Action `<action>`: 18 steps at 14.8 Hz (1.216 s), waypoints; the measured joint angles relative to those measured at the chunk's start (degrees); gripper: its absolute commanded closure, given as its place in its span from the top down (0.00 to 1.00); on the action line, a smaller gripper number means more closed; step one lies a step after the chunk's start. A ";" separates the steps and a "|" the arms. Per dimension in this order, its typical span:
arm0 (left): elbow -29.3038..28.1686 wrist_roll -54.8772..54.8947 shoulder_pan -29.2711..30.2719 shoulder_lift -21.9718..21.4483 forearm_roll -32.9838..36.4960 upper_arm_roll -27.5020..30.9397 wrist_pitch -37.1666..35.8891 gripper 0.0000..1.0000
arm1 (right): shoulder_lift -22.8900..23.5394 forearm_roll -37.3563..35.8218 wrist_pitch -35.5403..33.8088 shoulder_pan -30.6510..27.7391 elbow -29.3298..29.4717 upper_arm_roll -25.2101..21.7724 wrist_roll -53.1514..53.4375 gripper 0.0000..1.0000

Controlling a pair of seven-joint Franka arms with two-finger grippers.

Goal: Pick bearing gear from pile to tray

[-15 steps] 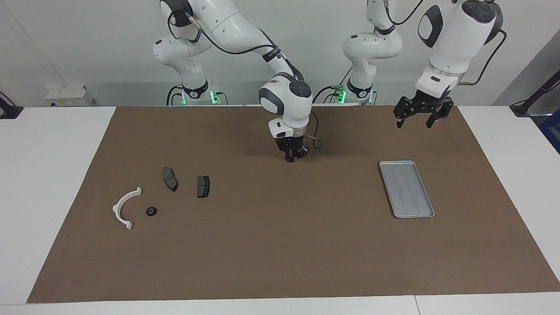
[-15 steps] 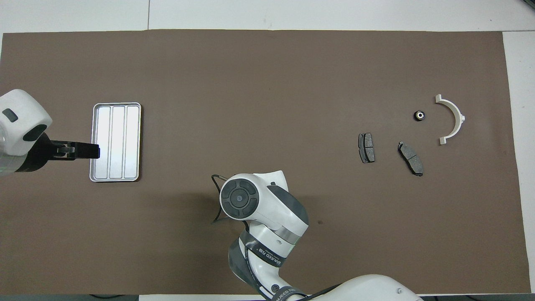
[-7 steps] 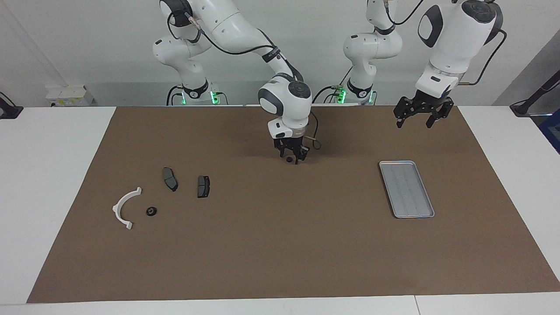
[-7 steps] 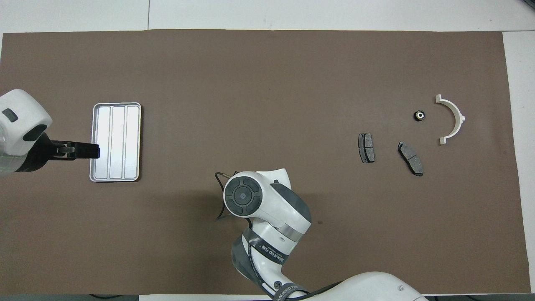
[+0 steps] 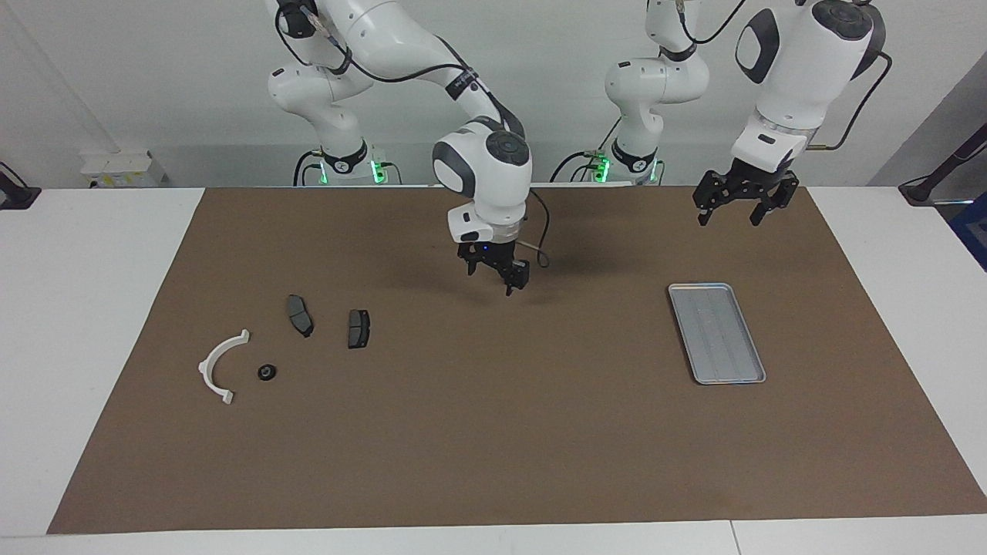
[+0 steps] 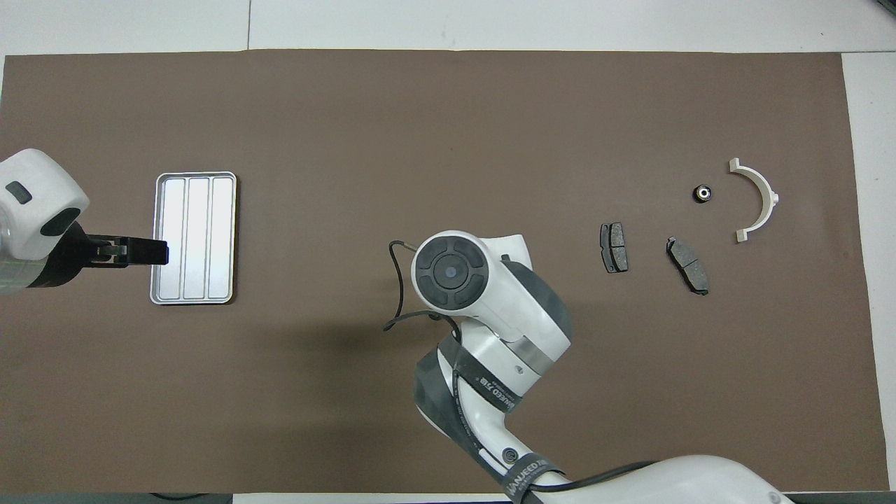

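Change vs a second ago: right gripper (image 5: 491, 279) was pinched shut low at the mat and now hangs higher over mid-mat, about 12 o'clock of centre in the facing view, shifted toward the right arm's end. Its fingers are spread wide and hold nothing. The small black piece it carried isn't discernible now.

Left gripper (image 5: 732, 208) hasn't moved, fingers wide, waiting over the mat at 2 o'clock.

Tray (image 5: 717, 333) at 3 o'clock shows only its ribbed floor.

Pile at 8 o'clock is untouched: bearing gear (image 5: 266, 371) just beside the white arc bracket (image 5: 221, 366), and two brake pads (image 5: 300, 315) nearer the robots.

Brown mat (image 5: 493, 447) on a white table (image 5: 77, 308), pale wall.
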 measured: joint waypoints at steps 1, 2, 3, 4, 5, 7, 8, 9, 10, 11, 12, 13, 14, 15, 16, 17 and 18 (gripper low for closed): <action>0.00 -0.17 0.00 0.00 0.00 -0.03 0.03 1.00 | -1.60 0.00 -1.50 -1.54 0.28 0.00 -2.94 1.00; 0.00 -0.83 -0.03 0.00 0.00 -0.28 0.03 1.00 | -3.09 0.00 -2.81 -3.12 0.34 0.00 -6.29 1.00; 0.00 -2.51 -0.12 0.00 0.00 -1.16 0.03 1.00 | -4.39 0.00 -4.02 -4.79 0.34 -0.01 -10.18 1.00; -0.01 -5.17 -0.38 0.00 0.00 -2.64 0.03 1.00 | -5.49 0.00 -4.98 -6.72 0.35 -0.03 -14.66 1.00; -0.02 -8.26 -1.10 0.00 0.00 -4.25 0.03 1.00 | -6.37 0.00 -5.68 -8.96 0.34 -0.05 -19.80 1.00; -0.06 -14.48 -3.99 0.00 0.02 -6.53 0.03 1.00 | -7.52 0.23 -6.48 -14.53 0.34 -0.09 -31.40 1.00; -0.17 -17.60 -6.13 0.02 0.03 -6.96 0.02 1.00 | -7.78 0.62 -6.50 -17.41 0.33 -0.12 -37.02 1.00; -0.49 -20.89 -8.57 0.11 0.04 -7.09 0.02 1.00 | -7.89 1.14 -6.50 -20.27 0.33 -0.14 -42.32 1.00; -0.91 -24.15 -11.06 0.38 0.20 -7.16 0.03 1.00 | -7.91 1.50 -6.50 -22.92 0.33 -0.17 -47.01 1.00; -1.34 -27.55 -13.57 0.99 0.98 -7.21 0.26 1.00 | -7.91 1.73 -6.49 -25.24 0.31 -0.20 -50.96 1.00; -1.74 -31.59 -16.34 2.21 2.29 -7.26 1.25 1.00 | -7.90 2.38 -6.47 -27.57 0.27 -0.21 -54.62 1.00; -2.00 -35.28 -18.80 3.81 3.11 -7.29 2.73 1.00 | -7.85 3.05 -6.38 -29.46 0.20 -0.22 -57.53 1.00; -2.07 -38.27 -20.81 5.77 3.55 -7.33 4.15 1.00 | -7.69 3.56 -5.90 -31.16 0.06 -0.23 -59.94 1.00; -2.11 -40.82 -22.50 8.00 4.15 -7.32 5.71 1.00 | -7.31 3.75 -4.97 -32.63 -0.17 -0.23 -61.64 1.00; -2.15 -42.99 -23.75 10.28 4.92 -7.33 7.78 1.00 | -6.66 3.79 -3.87 -33.93 -0.44 -0.23 -62.69 1.00; -2.22 -44.22 -24.46 12.27 5.25 -7.33 10.01 1.00 | -5.74 3.80 -2.61 -34.93 -0.69 -0.26 -62.99 1.00; -2.39 -44.71 -24.74 13.95 5.33 -7.30 12.09 1.00 | -4.56 3.80 -1.07 -35.70 -0.86 -0.27 -63.00 1.00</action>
